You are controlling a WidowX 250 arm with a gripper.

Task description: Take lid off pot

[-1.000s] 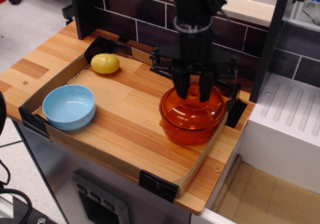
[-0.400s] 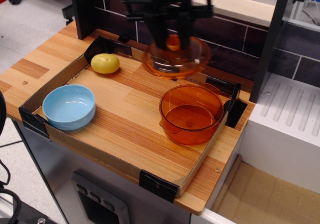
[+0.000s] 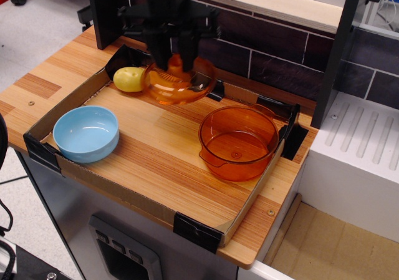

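One smooth light blue bowl sits at the left of the wood-grain board — no writing is legible anywhere. Behind it lies a rounded yellow fruit. Just beside that, the black gripper is clamped on the ring knob of the domed translucent orange lid, held above the board. Well apart, at right, stands the deep translucent orange pot — uncovered.

Your wooden worktop carries the uncovered orange pot at right, a light blue bowl at left, and a yellow fruit toward the back.
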